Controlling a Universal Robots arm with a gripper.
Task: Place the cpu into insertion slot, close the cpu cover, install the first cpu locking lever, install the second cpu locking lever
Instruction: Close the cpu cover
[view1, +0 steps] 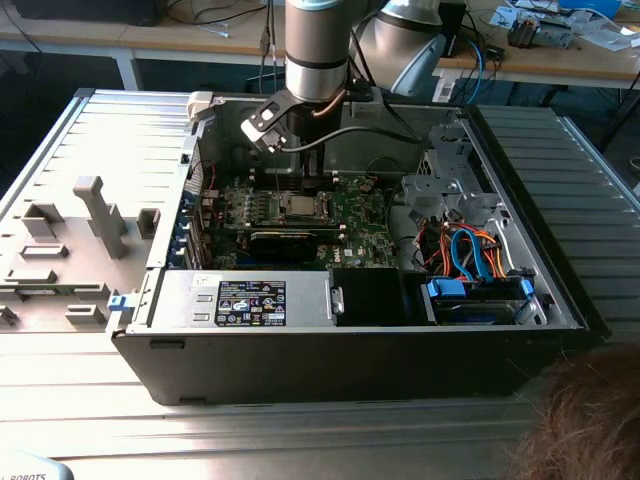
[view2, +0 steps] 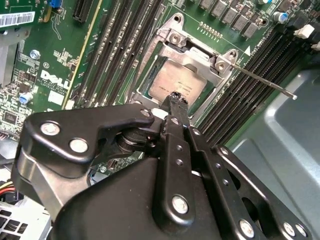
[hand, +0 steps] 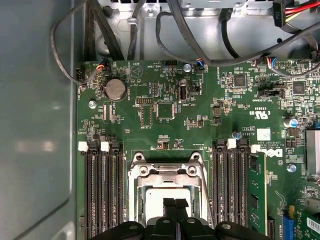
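Note:
The cpu (view2: 170, 80) lies flat in the insertion slot (hand: 134, 200) of the green board, its dull metal top showing. The cpu cover (view2: 175, 37) is down over it, its window framing the chip. One thin locking lever (view2: 260, 80) sticks out free from a corner of the socket, away from the board. My gripper (view2: 177, 100) hangs just above the near edge of the chip, its black fingertips (hand: 175, 204) pressed together with nothing between them. In the exterior view the gripper (view1: 300, 185) stands over the socket inside the open case.
Long black memory slots (hand: 100, 190) flank the socket on both sides, one holding a green stick (hand: 257, 195). Grey cables (hand: 165, 35) loop along the board's edge. The case wall (view1: 190, 200), a drive cage with orange and blue wires (view1: 470, 255) and the power supply (view1: 250, 300) surround the board.

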